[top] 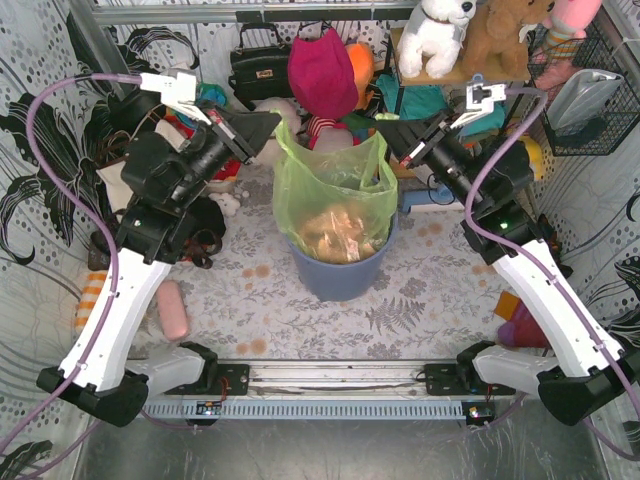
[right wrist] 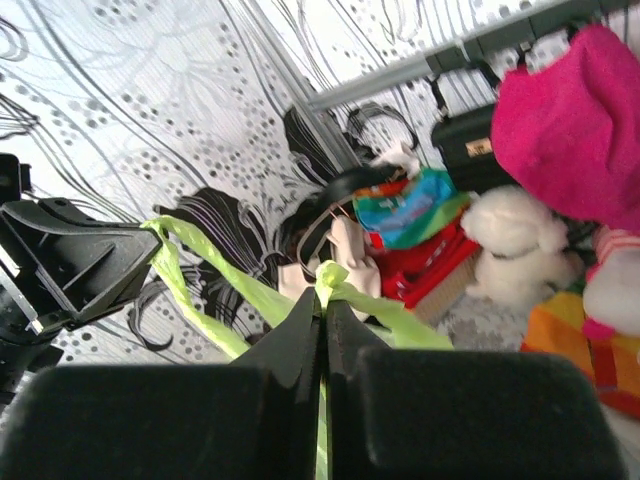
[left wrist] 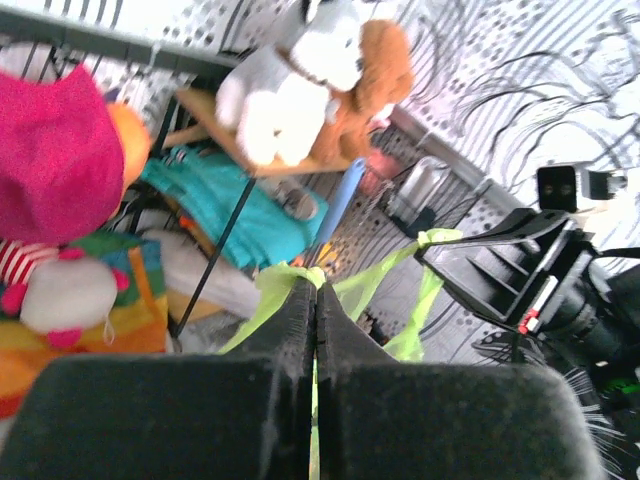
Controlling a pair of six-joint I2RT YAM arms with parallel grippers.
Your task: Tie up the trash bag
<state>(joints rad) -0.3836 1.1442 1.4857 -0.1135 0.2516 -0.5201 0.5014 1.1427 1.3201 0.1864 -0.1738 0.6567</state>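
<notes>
Thin, limp, prob. slippery trash bag; pinched at opposite rim corners, L gripper & R gripper jaws closed tight on film.

The trash bag is thin translucent green plastic film, glossy and wrinkled. The crumpled paper inside it is tan and matt. The bin is smooth blue-grey plastic with a dull sheen. My left gripper and my right gripper are matt black plastic, slightly grainy, each pinched tight on the film. My arm links have glossy white plastic shells. The table cover is printed and matt; cloth or vinyl, can't tell. The base rail is bare metal. The plush dog is fuzzy white fabric. The handbag is black with a slight gloss. The basket is black wire.
</notes>
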